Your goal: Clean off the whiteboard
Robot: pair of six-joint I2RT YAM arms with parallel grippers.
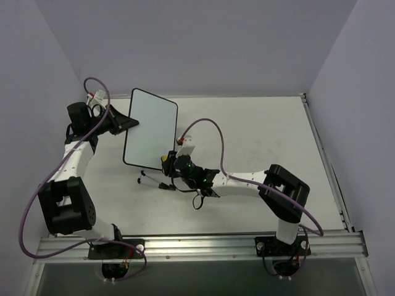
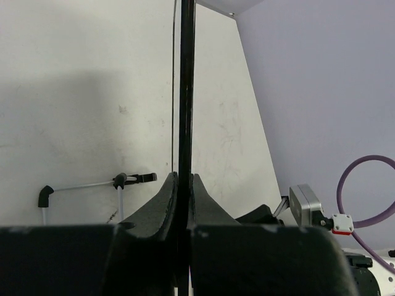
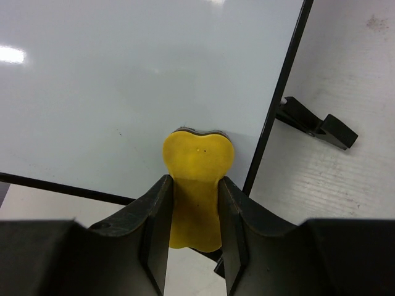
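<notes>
Glossy rounded whiteboard (image 1: 151,127), heart-shaped yellow eraser (image 3: 196,161)

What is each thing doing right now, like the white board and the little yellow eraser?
White rectangular black-framed whiteboard: held up tilted, no scribbles showing.
Small yellow eraser: pinched, tip against the whiteboard near its corner.
Left gripper: shut on the whiteboard's edge.
Right gripper: shut on the eraser.
Small black clip: lying loose, untouched.

White-and-black arms (image 1: 74,159), purple cables (image 1: 208,121), matte black jaws
</notes>
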